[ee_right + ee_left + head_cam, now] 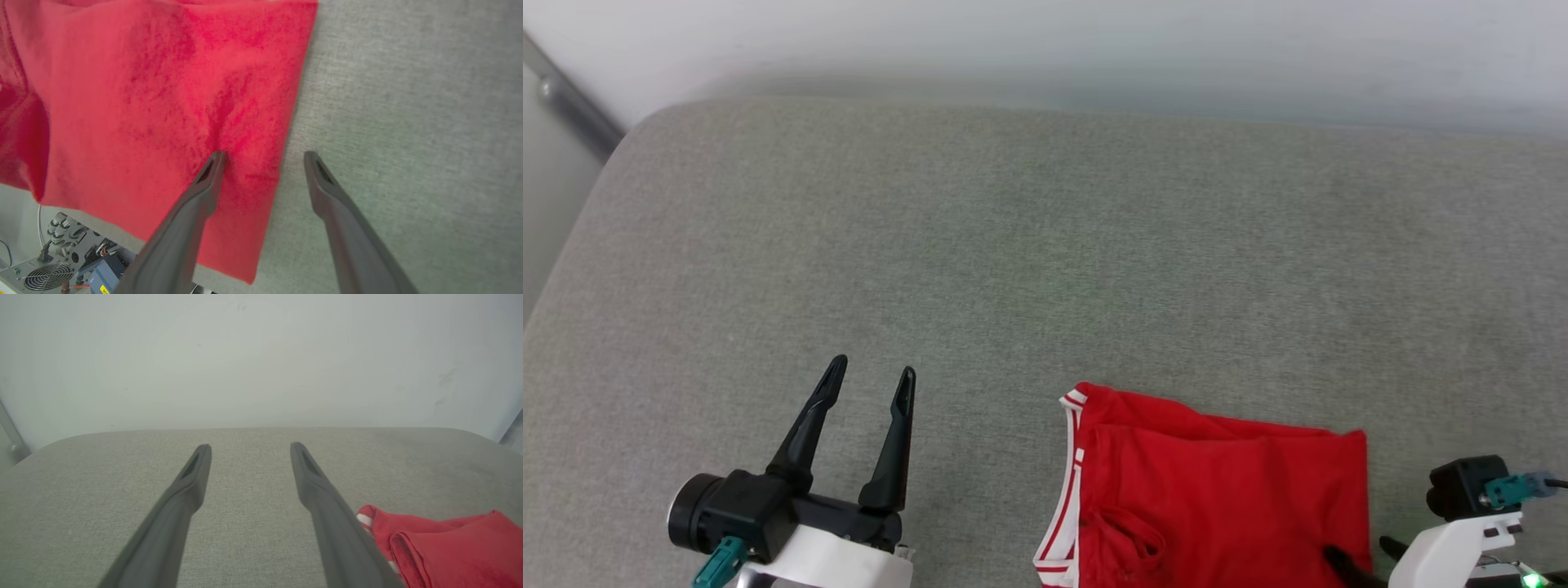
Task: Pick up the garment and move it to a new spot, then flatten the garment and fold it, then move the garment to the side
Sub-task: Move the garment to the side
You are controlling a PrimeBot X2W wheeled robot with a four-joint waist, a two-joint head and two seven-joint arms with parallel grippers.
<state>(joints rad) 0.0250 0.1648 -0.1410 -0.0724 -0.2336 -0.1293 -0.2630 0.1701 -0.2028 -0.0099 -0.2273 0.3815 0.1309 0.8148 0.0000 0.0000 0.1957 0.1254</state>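
The right claw (265,154) sits open astride the shirt's (1225,498) edge; closing may catch only the top layer and spoil the fold. The left claw (872,366) is open, shirt to its right.

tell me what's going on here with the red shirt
A two-armed robot is handling the red garment, which lies folded at the near edge of the grey cushion. Its right gripper is open, straddling the garment's side edge, one finger on the cloth. The left gripper hangs open over bare cushion, apart from it.
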